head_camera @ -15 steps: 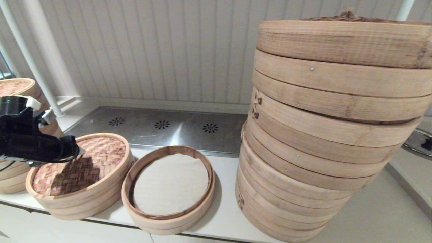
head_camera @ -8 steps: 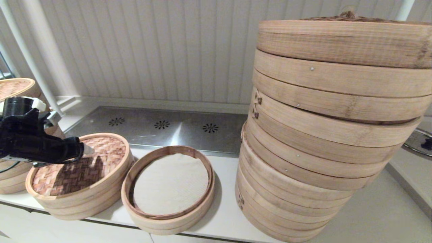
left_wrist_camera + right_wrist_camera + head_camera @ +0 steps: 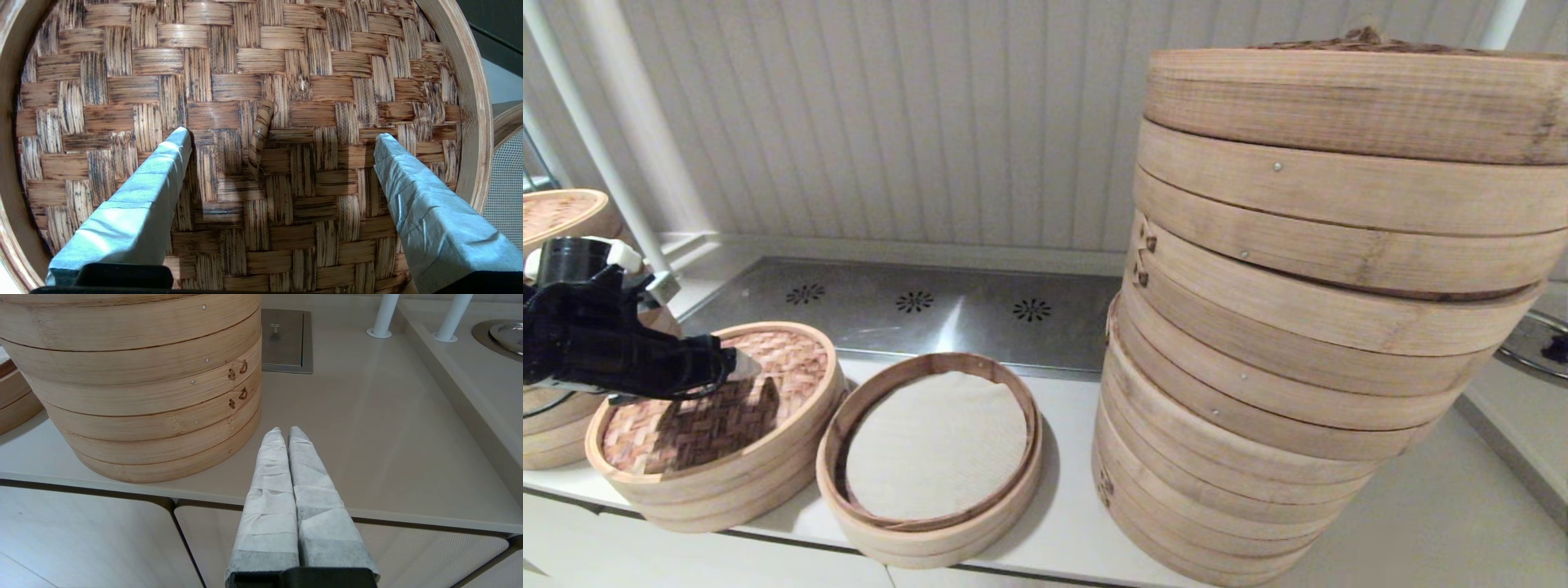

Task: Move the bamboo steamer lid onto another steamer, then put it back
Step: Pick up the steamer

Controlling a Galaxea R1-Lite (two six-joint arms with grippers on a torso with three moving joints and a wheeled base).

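The bamboo steamer lid lies on a small basket at the left front of the counter, its reddish-brown weave facing up. My left gripper hangs just over it, open. In the left wrist view the lid fills the picture, and the left gripper has its two padded fingers spread on either side of the tiny centre loop. Right beside the lid stands the other steamer, uncovered, with a white liner inside. My right gripper is shut and empty at the counter's front edge.
A huge stack of baskets with a big knotted lid fills the right side, also the huge stack left of the right gripper. A medium stack stands far left. A vented steel plate lies behind.
My left gripper has slid a little to the right over the lid, toward its centre. The lid and the baskets have not moved.
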